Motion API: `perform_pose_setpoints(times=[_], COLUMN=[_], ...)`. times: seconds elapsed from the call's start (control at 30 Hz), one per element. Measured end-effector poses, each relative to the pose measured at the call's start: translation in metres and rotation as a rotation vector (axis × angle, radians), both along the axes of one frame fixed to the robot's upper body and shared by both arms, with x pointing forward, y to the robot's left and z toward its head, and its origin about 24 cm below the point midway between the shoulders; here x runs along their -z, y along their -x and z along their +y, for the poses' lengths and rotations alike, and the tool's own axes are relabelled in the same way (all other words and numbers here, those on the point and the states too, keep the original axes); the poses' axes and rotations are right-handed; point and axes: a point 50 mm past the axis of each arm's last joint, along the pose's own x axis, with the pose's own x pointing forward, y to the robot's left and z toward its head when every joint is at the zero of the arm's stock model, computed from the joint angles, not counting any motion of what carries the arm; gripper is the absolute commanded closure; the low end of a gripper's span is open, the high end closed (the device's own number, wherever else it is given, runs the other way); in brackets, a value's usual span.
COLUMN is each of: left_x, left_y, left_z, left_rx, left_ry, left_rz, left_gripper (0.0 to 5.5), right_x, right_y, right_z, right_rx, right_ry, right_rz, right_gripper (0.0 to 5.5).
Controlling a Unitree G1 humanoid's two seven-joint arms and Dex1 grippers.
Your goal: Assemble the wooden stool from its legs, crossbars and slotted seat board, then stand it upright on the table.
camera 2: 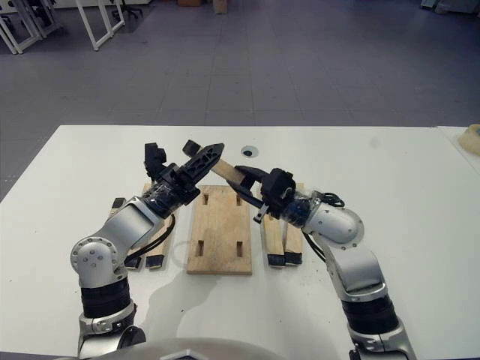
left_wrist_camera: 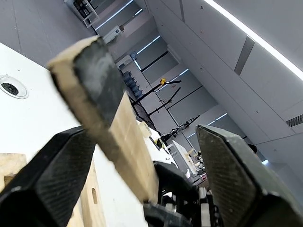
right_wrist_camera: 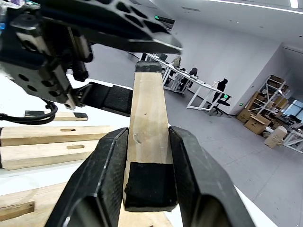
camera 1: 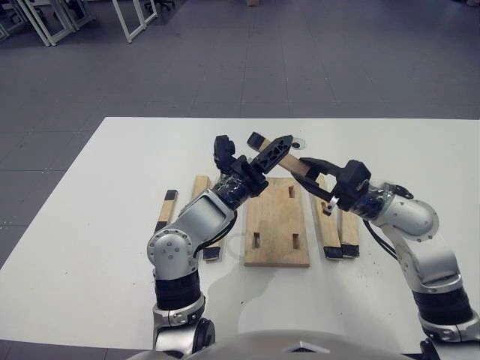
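The right claw is clamped on a wooden crossbar, its two fingers pressed flat against opposite sides of the wood, just above the black cap at the near end. The crossbar is up in the air and slants away to the left over the far edge of the seat board.

The crossbar's far end, also capped in black, sits between the fingers of the left claw. These are spread wide apart, one finger close beside the wood and the other well off it. I cannot tell whether the nearer one touches the crossbar.

Beneath both claws the seat board lies flat on the white desk, its slots facing up.

Just to the right of the board, two legs lie side by side, black ends towards the robot. To the left, another piece lies close to the board, mostly hidden under the left arm. A shorter black-tipped stick lies a little farther out.

Beyond the raised crossbar there is a small round cable hole in the desk.
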Motion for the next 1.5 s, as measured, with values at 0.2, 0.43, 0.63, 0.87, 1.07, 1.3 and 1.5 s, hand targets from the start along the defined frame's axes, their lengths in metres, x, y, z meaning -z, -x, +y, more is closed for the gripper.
perform_pose_setpoints(times=[0.2,0.43,0.63,0.87,1.07,1.3,1.5], left_x=[0.002,0.011,0.021,0.037,0.041,0.007,0.007], left_y=[0.0,0.0,-0.001,-0.001,-0.01,-0.024,0.002], left_z=[0.003,0.007,0.01,0.013,0.031,0.103,0.123], left_rx=[-0.014,-0.027,-0.051,-0.08,-0.196,-0.49,-0.529], left_ry=[0.046,0.044,0.097,0.049,-0.045,-0.659,-0.952], left_rz=[0.02,0.058,0.119,0.214,0.188,-0.174,-0.174], left_gripper=[2.91,4.1,4.91,5.08,5.08,5.08,5.08], right_x=[0.0,0.002,0.009,0.007,0.008,0.021,0.034], right_y=[0.002,0.006,0.008,0.009,0.008,-0.017,-0.013], right_z=[0.001,0.0,-0.002,-0.002,-0.004,-0.041,-0.042], right_rx=[-0.01,-0.01,0.007,0.005,0.02,0.343,0.401], right_ry=[0.003,0.006,0.035,0.058,0.067,-0.131,-0.104], right_rz=[-0.019,-0.014,0.002,-0.044,-0.046,0.154,0.186], right_gripper=[4.2,4.2,4.2,3.72,3.23,3.23,3.23])
